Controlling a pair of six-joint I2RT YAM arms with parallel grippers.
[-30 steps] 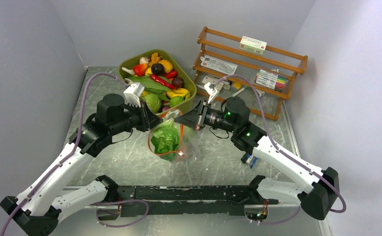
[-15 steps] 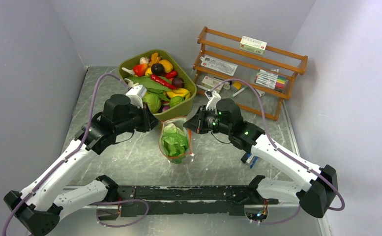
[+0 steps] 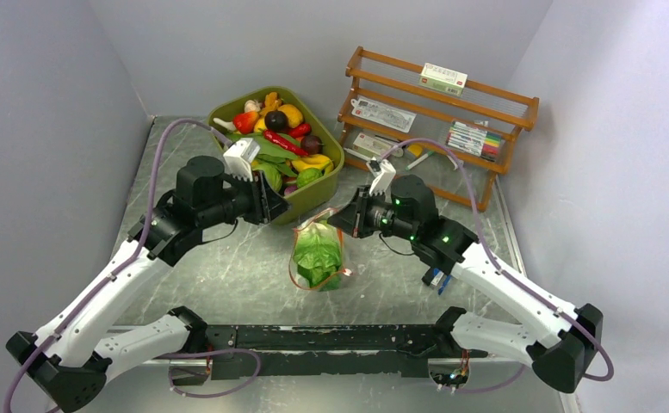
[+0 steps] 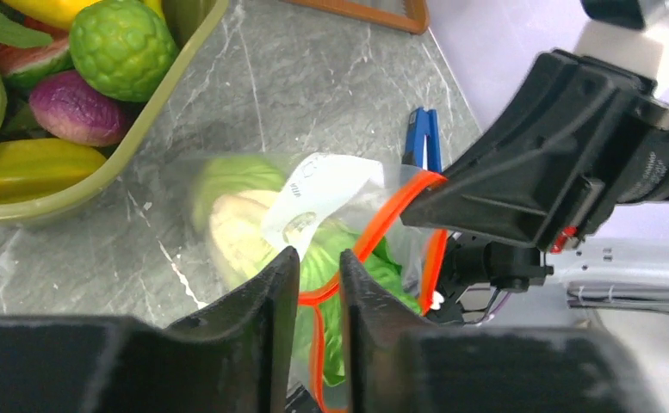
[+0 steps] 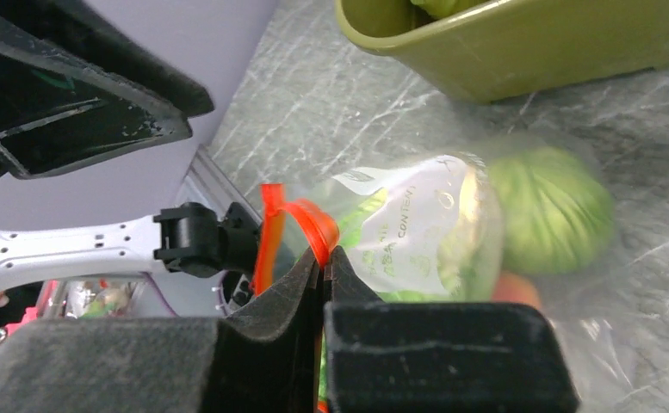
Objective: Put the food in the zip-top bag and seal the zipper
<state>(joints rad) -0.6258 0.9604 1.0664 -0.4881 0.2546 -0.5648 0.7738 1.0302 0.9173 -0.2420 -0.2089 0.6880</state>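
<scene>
Right gripper (image 5: 324, 256) is clamped tight on the thin orange-red zipper strip (image 5: 300, 215), pinching up the mouth of the clear floppy zip-top bag (image 5: 417, 228). The bag sits around the middle of the grey marbled table (image 3: 227, 275), just on the near side of the olive-green plastic tub (image 3: 313, 194) of toy produce at the far edge. Leafy green toy lettuce (image 3: 315, 254) and a round green toy cabbage (image 5: 550, 211) are inside the bag. Left gripper (image 4: 318, 258) has only a narrow gap between its fingers and hovers beside the bag; it doesn't look like it's holding anything.
</scene>
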